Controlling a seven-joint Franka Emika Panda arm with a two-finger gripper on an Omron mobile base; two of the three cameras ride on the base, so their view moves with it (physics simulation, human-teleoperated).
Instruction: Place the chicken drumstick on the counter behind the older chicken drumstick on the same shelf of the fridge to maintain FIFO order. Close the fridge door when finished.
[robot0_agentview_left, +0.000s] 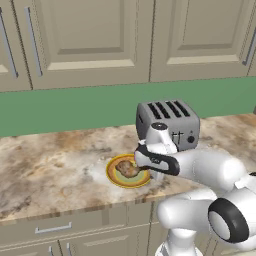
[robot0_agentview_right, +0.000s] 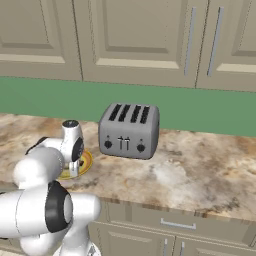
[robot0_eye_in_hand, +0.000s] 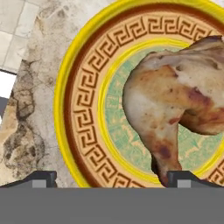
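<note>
The chicken drumstick (robot0_agentview_left: 128, 169) (robot0_eye_in_hand: 175, 105), lumpy and golden-brown, lies on a yellow patterned plate (robot0_agentview_left: 114, 178) (robot0_eye_in_hand: 70, 113) on the marbled counter (robot0_agentview_left: 50, 170) (robot0_agentview_right: 200, 175). My gripper (robot0_agentview_left: 142, 168) (robot0_eye_in_hand: 111, 179) hangs close over the plate, pointing down, and is open. In the hand view its two dark fingertips (robot0_eye_in_hand: 41, 178) stand far apart. The right one sits just beside the drumstick's narrow end, and nothing is held between them. In the right base view the arm hides most of the plate (robot0_agentview_right: 85, 162).
A silver four-slot toaster (robot0_agentview_left: 167, 122) (robot0_agentview_right: 129, 130) stands on the counter just behind and to the right of the plate. Beige wall cabinets hang above a green backsplash. Drawers with bar handles run under the counter's front edge.
</note>
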